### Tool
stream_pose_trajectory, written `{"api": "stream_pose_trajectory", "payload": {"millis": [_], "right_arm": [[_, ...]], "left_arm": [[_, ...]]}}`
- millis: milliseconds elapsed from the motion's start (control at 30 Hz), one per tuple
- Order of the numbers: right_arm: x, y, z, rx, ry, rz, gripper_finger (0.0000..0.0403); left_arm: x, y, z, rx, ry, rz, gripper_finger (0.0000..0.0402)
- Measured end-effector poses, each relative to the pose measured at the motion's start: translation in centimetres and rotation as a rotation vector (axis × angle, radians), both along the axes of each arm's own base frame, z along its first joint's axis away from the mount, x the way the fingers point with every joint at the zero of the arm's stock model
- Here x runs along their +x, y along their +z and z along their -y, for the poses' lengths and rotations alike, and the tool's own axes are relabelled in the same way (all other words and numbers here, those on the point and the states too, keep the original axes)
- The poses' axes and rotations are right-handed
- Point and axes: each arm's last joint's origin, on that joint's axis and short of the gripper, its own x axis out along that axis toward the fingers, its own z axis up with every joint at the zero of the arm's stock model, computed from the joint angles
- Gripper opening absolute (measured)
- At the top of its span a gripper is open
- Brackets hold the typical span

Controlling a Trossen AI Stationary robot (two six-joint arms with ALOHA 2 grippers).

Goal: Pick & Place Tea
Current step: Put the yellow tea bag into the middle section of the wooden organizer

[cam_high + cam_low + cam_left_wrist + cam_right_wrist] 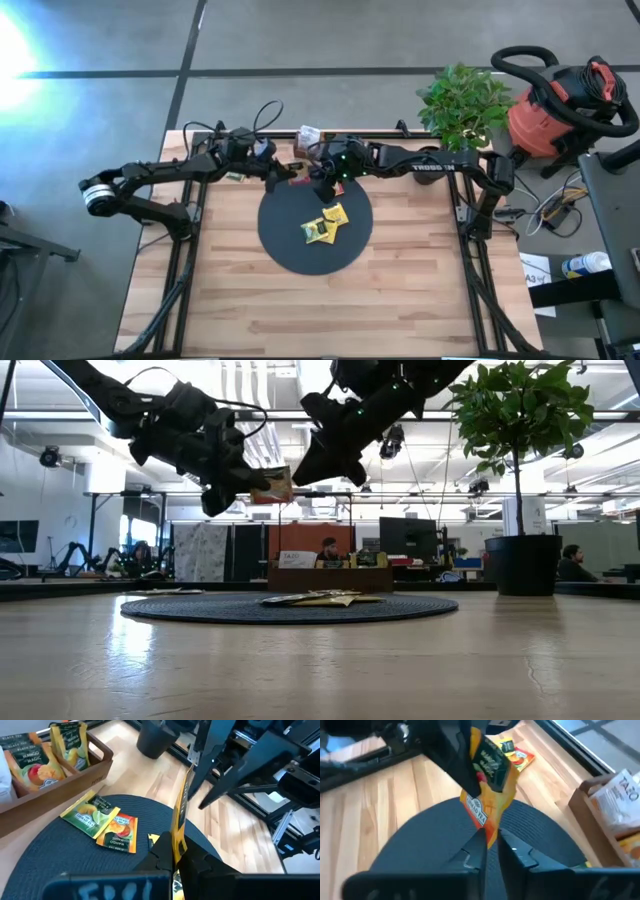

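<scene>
Now, held packet: one orange tea packet (487, 795) hangs in the air between my two grippers, above the 12 o'clock edge of the black mat (290, 250), clear of its surface.
Left gripper: my left gripper (174, 852) is clenched on the packet, edge-on between its fingers. I judge it has charge of the packet.
Right gripper: my right gripper (492, 845) meets it from 3 o'clock, with the packet's lower corner sitting between its fingertips. I cannot tell whether those fingers pinch or have let go.
Why so held: it looks like a hand-over in mid-air. Two grips on one thin packet would let it pass across without dropping.
Laid packets: a few yellow and green packets (325, 225) lie flat and overlapping near the mat's middle, likely the drop spot.
Supply: the wooden tray (75, 780) stands past the mat's 12 o'clock edge, with more packets upright in it.
Risk: if both pull at once the paper could tear or twist. I would have one side give way first.
</scene>
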Motion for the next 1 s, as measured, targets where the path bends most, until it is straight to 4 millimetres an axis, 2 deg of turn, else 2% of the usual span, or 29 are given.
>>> {"api": "stream_pose_trajectory", "payload": {"millis": [100, 267, 433, 567, 733, 1000], "right_arm": [[0.1, 0.7, 0.1, -0.031, 0.023, 0.001, 0.0088], [0.1, 2.0, 0.2, -0.071, 0.076, -0.019, 0.0153], [-0.2, 2.7, 0.0, -0.108, 0.178, -0.088, 0.0190], [-0.4, 2.7, -0.1, -0.130, 0.249, -0.112, 0.0198], [-0.3, 2.7, -0.1, -0.131, 0.258, -0.108, 0.0199], [-0.3, 2.7, -0.4, -0.119, 0.259, -0.114, 0.0185]], "left_arm": [[0.2, 0.0, 0.3, 0.011, -0.019, -0.004, 0.0009], [1.1, -0.2, 2.2, 0.101, -0.112, -0.019, 0.0008], [1.7, -0.5, 3.4, 0.243, -0.085, -0.079, 0.0008], [2.0, -0.2, 3.7, 0.314, -0.099, -0.077, 0.0009], [2.6, 0.4, 3.8, 0.380, -0.126, -0.065, 0.0011], [4.9, 0.0, 3.4, 0.405, -0.159, -0.131, 0.0012]]}}
